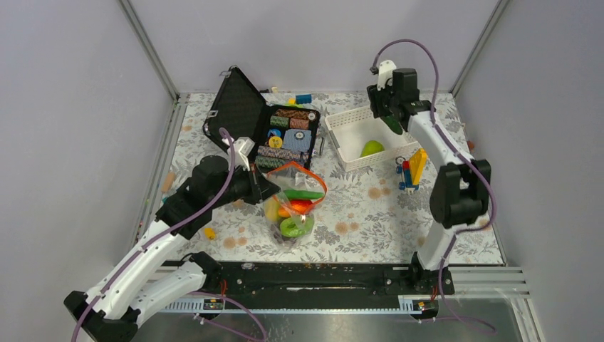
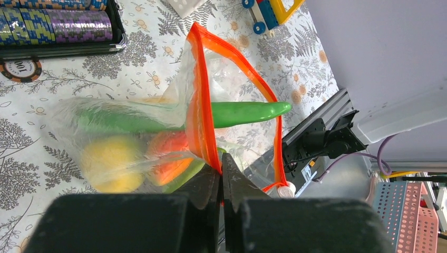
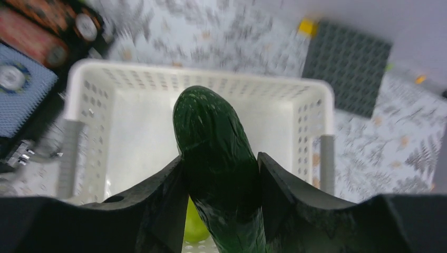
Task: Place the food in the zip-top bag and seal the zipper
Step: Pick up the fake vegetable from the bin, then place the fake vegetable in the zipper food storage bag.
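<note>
The clear zip-top bag [image 1: 292, 206] stands mid-table with its mouth open, ringed by the red-orange zipper [image 2: 203, 95]. Inside it are a light green piece [image 2: 248, 112] poking out of the mouth, a yellow piece [image 2: 110, 158] and an orange piece [image 2: 171, 155]. My left gripper [image 2: 220, 171] is shut on the zipper strip at the mouth's edge and holds the bag up. My right gripper [image 3: 220, 168] is shut on a dark green cucumber [image 3: 216, 142] above the white basket [image 3: 311, 121]. A green pear [image 1: 372, 148] lies in that basket.
An open black case [image 1: 285, 132] of chip stacks sits behind the bag. Toy bricks [image 1: 412, 171] lie right of the basket, and a dark baseplate [image 3: 348, 66] lies beyond it. A small yellow piece [image 1: 209, 232] lies at the near left. Metal rails border the table.
</note>
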### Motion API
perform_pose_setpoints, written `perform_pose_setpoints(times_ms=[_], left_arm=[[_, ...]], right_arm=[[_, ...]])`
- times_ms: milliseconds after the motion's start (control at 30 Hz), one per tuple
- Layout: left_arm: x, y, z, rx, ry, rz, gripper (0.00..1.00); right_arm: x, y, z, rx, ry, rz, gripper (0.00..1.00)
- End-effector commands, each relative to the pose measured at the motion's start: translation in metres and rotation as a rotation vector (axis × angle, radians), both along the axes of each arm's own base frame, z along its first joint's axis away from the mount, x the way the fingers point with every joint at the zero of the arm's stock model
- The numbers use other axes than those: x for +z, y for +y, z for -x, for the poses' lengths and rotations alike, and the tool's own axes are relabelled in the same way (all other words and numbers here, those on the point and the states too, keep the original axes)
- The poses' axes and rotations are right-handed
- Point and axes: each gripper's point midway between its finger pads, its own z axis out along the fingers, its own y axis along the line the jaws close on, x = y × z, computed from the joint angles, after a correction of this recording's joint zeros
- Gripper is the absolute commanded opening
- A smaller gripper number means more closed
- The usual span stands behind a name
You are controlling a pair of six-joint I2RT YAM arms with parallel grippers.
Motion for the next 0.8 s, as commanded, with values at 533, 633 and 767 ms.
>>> perform_pose_setpoints(times_ms=[533,633,767], left_arm=[[0.023,0.005,0.007,0.016,-0.099,0.099,0.00],[0.023,0.005,0.008,0.014,-0.098,0.102,0.00],[0.024,0.005,0.007,0.017,-0.098,0.108,0.00]], right_arm=[[0.256,0.133,0.191,0.488,-0.520,-0.823,0.20],[0.262,0.157,0.222,0.561,-0.494,-0.885,0.20],[0.263,0.177,0.243,0.596,-0.457,-0.949,0.20]])
